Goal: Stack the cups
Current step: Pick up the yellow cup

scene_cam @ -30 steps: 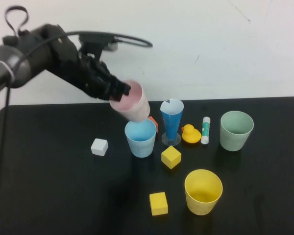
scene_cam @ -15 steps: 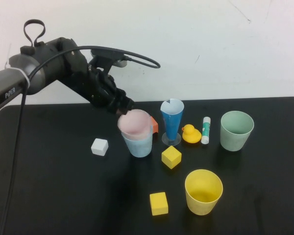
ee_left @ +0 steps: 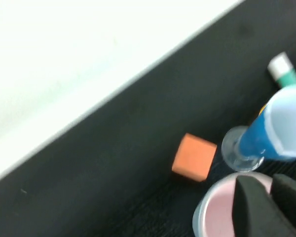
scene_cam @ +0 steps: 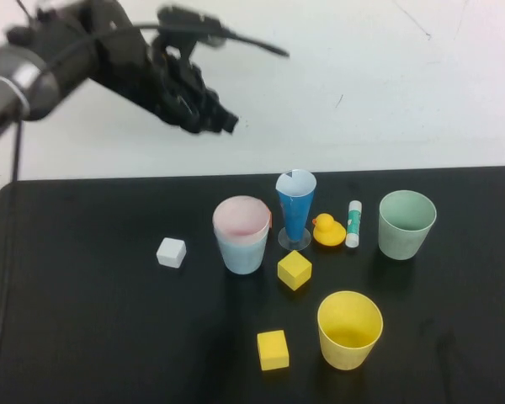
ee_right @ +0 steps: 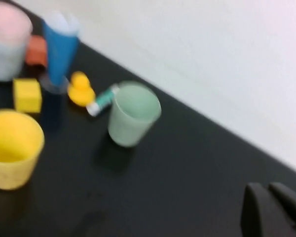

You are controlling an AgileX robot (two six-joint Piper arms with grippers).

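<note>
Black tabletop [scene_cam: 84,337], white wall behind. Pink cup [scene_cam: 241,219] nested in blue cup [scene_cam: 241,251]. Left gripper [scene_cam: 223,123] empty, fingers near together, raised above. Green cup [scene_cam: 406,224] and yellow cup [scene_cam: 349,329] rightward, nearer right gripper [ee_right: 274,210], clenched, empty.

On the black desk [scene_cam: 84,337], a dark-blue cone [scene_cam: 295,206] stands upright on a clear base. Just right of it sit a rubber duck [scene_cam: 326,231] and a glue stick [scene_cam: 353,223]; an orange block [ee_left: 194,157] lies behind-left, a yellow cube [scene_cam: 294,269] just before it, another yellow cube [scene_cam: 272,349] nearer still, a white cube [scene_cam: 171,252] well left.
</note>
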